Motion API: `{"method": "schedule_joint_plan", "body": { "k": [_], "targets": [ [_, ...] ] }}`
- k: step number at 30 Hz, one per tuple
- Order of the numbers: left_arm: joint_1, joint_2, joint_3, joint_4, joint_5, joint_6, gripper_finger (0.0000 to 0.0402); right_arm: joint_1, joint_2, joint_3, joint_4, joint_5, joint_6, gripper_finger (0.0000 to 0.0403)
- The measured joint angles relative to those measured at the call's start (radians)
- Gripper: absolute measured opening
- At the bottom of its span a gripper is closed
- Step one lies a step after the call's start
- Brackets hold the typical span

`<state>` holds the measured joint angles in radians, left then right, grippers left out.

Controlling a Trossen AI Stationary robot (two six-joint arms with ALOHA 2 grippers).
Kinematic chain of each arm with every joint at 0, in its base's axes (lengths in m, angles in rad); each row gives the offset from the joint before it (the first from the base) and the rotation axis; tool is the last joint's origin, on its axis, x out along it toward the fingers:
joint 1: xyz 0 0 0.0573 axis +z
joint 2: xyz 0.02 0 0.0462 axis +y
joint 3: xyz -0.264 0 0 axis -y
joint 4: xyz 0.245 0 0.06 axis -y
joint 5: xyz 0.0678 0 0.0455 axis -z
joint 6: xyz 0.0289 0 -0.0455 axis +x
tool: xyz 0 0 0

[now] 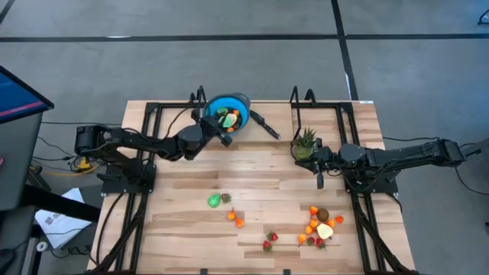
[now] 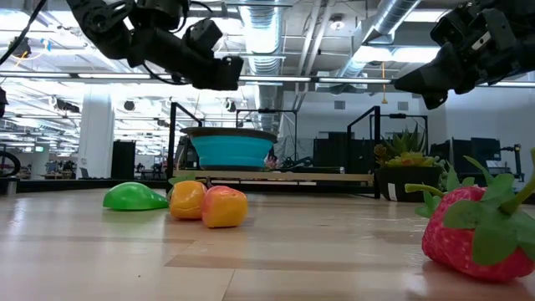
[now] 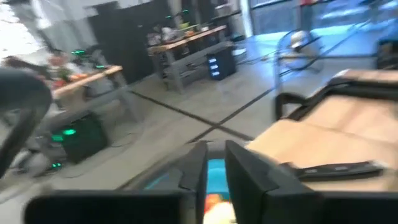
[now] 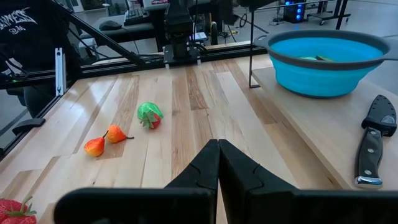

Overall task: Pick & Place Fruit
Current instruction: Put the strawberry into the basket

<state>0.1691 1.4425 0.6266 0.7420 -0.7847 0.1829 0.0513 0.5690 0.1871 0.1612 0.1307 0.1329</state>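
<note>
Small toy fruits lie on the wooden table: a green pear (image 1: 215, 201) beside a strawberry, two orange pieces (image 1: 235, 218), strawberries (image 1: 270, 241), and a cluster (image 1: 321, 225) toward the near right. More fruit sits in the blue bowl (image 1: 243, 102) at the far edge. My left gripper (image 1: 224, 127) hovers over the bowl's near rim, open by a narrow gap (image 3: 215, 163) through which blue and orange show. My right gripper (image 1: 319, 183) hangs shut (image 4: 218, 144) above bare wood right of centre, beside the plant, holding nothing.
A spiky green plant in a pot (image 1: 306, 143) stands just beside my right wrist. A black-handled knife (image 1: 267, 126) lies right of the bowl on a raised board. Black frame rails (image 1: 153, 114) run along the table's left and right sides. Bare wood lies between the arms.
</note>
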Motion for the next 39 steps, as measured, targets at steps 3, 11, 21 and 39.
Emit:
{"method": "schedule_joint_plan", "body": {
  "k": [3,11,21,39],
  "targets": [
    [-0.01,0.0,0.0,0.0,0.124,-0.065,0.001,0.0,0.0,0.0,0.0,0.0,0.0,0.0001],
    [-0.012,0.0,0.0,0.001,0.419,-0.164,0.0002,0.0,0.0,0.0,0.0,0.0,0.0,0.0001],
    [-0.012,-0.025,0.0,0.01,0.558,-0.218,0.0001,0.0,0.0,0.0,0.001,0.001,0.003,0.0001],
    [-0.012,-0.07,0.0,0.007,0.558,-0.206,0.0001,-0.028,0.0,0.001,0.075,0.074,0.47,0.0001]
  ]
}}
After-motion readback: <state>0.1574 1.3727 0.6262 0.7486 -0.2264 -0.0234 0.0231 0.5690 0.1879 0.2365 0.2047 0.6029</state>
